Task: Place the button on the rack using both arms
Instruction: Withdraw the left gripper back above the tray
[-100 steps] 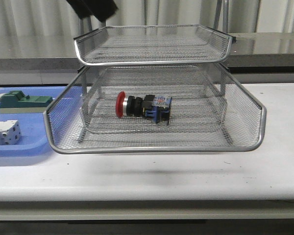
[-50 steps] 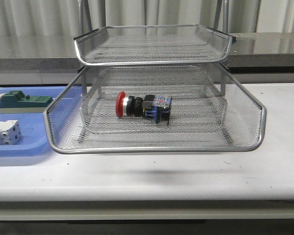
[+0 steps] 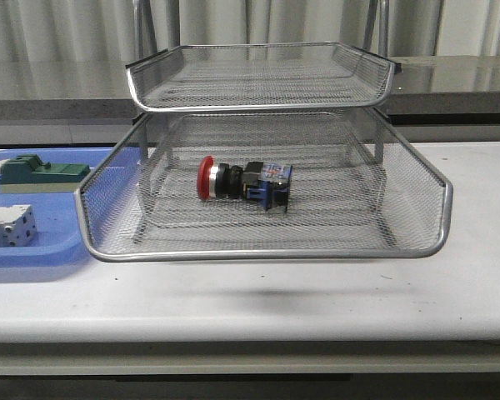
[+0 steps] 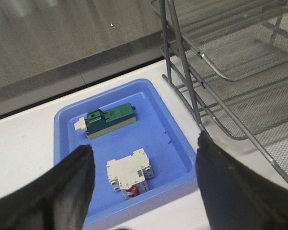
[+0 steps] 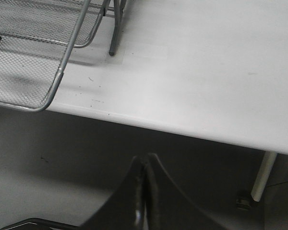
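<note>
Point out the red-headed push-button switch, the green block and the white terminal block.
Red-headed push-button switch (image 3: 207, 178): front view, on its red mushroom head.
Green block (image 4: 110, 120): left wrist view, on its green top face.
White terminal block (image 4: 129, 169): left wrist view, on its white upper face.

Even, soft, slightly grainy light.

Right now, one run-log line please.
button: lying in rack lower tray | left pincer: open, empty | right pincer: shut, empty
</note>
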{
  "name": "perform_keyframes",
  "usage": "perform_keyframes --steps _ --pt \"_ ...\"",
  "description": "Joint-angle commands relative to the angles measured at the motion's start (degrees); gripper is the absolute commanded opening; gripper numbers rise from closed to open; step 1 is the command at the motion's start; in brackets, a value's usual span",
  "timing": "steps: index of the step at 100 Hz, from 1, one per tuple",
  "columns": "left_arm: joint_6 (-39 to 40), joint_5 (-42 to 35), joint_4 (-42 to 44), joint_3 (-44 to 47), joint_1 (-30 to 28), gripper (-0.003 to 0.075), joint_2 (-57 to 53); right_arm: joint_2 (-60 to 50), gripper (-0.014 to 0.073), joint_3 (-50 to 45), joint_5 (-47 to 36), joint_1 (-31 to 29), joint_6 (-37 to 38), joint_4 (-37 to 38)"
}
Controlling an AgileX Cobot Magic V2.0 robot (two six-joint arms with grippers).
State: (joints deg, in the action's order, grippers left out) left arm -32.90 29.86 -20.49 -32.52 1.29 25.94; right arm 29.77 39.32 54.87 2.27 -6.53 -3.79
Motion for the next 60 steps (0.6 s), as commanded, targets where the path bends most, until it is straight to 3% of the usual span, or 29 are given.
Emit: perform_keyframes --steps 1,31,60 --pt "0.6 -8.3 -2.3 2.8 -0.1 0.0442 -5.3 0.1 -0.0071 1.9 -3.1 -0.5 -0.1 0.0" --pt "0.6 -25.7 -5.7 15.1 -0.1 0.0442 -14.5 0.1 -0.0071 1.9 -3.1 -0.5 -0.1 0.0" --pt "0.6 -26.3 -5.7 16.9 -0.1 0.0439 -14.5 0.1 -0.0071 1.9 -3.0 -0.5 -0.1 0.0"
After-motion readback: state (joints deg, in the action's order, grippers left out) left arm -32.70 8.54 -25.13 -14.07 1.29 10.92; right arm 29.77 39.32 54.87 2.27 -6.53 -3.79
